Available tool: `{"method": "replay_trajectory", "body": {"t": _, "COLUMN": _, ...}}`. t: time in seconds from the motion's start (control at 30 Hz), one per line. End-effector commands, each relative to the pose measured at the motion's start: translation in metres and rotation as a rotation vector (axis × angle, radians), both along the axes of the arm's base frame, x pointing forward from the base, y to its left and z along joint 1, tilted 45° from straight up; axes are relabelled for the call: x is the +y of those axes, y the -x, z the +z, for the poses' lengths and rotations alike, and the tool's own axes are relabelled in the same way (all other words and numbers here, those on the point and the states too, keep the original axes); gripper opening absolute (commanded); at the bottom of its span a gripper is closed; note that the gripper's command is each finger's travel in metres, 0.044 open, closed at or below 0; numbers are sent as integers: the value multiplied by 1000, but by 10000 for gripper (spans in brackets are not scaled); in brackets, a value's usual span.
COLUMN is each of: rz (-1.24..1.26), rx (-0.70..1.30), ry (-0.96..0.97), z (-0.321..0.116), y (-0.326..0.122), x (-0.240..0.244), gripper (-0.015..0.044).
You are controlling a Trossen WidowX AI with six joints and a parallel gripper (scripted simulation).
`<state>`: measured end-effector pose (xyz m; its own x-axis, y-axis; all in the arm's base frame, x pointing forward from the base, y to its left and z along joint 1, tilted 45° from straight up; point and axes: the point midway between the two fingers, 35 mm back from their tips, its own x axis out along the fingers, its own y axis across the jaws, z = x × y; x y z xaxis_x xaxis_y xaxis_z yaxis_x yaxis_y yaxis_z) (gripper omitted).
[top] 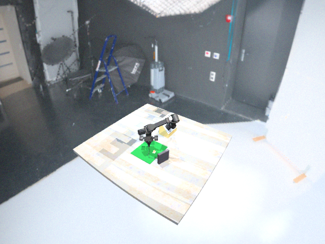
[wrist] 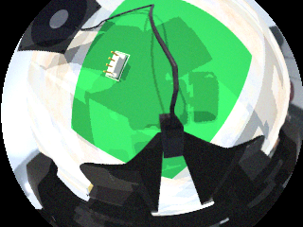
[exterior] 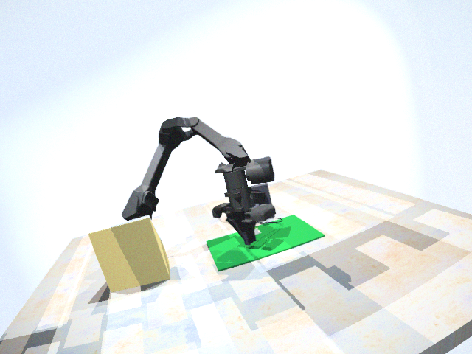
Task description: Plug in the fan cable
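Note:
My gripper (top: 149, 146) (exterior: 249, 243) (wrist: 169, 134) points down over the green board (top: 141, 152) (exterior: 301, 228) (wrist: 232, 61) and is shut on the black cable plug (wrist: 171, 137). In the wrist view the plug sits between the fingertips, with the black cable (wrist: 176, 78) running from its far end to the fan. The white four-pin header (wrist: 117, 65) (top: 154, 151) stands on the board, apart from the plug, up and left of it in the wrist view. The fingers hide the plug in the top and exterior views; whether it touches the board cannot be told.
The dark fan (top: 163, 156) (wrist: 57, 20) stands upright at the board's edge; in the exterior view it is partly behind the gripper. A yellow block (exterior: 133, 255) (top: 166, 132) stands near the arm's base. The cable loops above the board between fan and plug.

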<state>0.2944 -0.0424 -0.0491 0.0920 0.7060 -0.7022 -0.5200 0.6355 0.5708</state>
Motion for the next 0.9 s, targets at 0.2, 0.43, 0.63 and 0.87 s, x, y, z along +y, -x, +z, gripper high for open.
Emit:
{"method": "replay_trajectory", "body": {"t": 0.2, "rz": -15, "rx": -18, "ry": 13, "z": 24, "y": -2, "x": -26, "gripper": 0}}
{"method": "replay_trajectory", "body": {"t": 0.43, "rz": -170, "rx": 133, "ry": -5, "z": 49, "y": -20, "x": -4, "gripper": 0}}
{"method": "replay_trajectory", "body": {"t": 0.63, "rz": -314, "rx": 277, "ry": -30, "z": 74, "y": -35, "x": 20, "gripper": 0}}
{"method": "replay_trajectory", "body": {"t": 0.87, "rz": -420, "rx": 384, "ry": -52, "z": 94, "y": -43, "x": 40, "gripper": 0}}
